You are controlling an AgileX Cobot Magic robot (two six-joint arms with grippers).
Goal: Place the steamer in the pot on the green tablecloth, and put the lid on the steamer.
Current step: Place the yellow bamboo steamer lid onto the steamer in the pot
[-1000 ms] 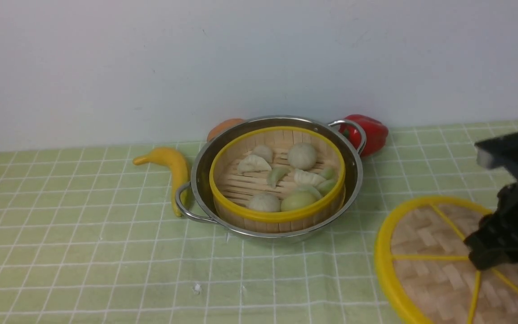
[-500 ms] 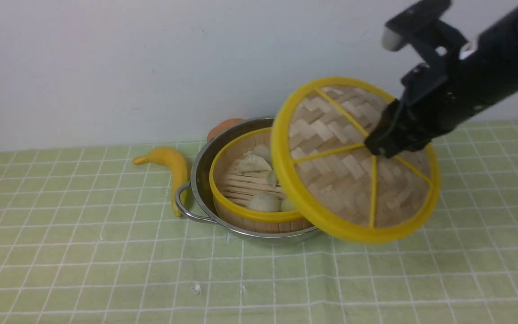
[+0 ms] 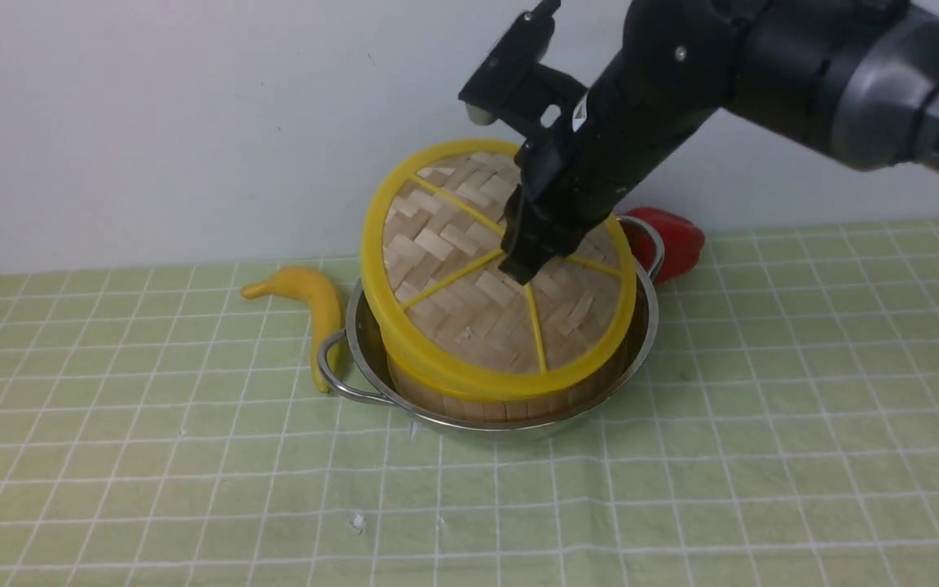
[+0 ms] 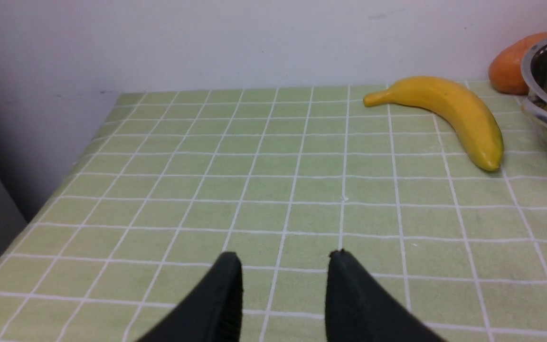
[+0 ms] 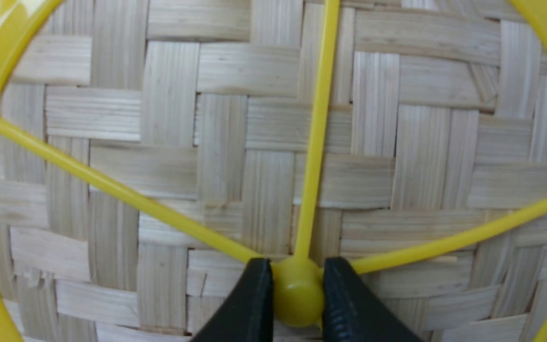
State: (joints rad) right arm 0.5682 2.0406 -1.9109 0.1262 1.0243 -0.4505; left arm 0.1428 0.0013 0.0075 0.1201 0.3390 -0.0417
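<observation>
Right up front it's just the green tablecloth (image 3: 192, 489), white grid and a few wrinkles. The left gripper (image 4: 284, 257) hangs over the cloth off on the left side with its jaws spread apart and nothing between them, well away from the action.

Further in, the pot (image 3: 469, 425) sits on the cloth, and the steamer (image 3: 486, 403) is inside it. You can only see a strip of its bamboo wall under the lid (image 3: 453, 269). The lid is over the steamer but not flat: the near edge is down at the steamer's rim, and the far edge is tipped up higher. Can't tell if the near edge is actually touching.

The right gripper (image 3: 525, 265) comes down from the upper right and is pinched on the lid's little yellow hub (image 5: 297, 297). The wrist view shows both fingers snug against it.

A banana (image 3: 315, 302) lies just beside the pot's left handle. Behind the pot there's a red pepper (image 3: 677, 240) on the right and an orange round thing (image 4: 511, 61) on the left, both up against the white wall (image 3: 152, 122).
</observation>
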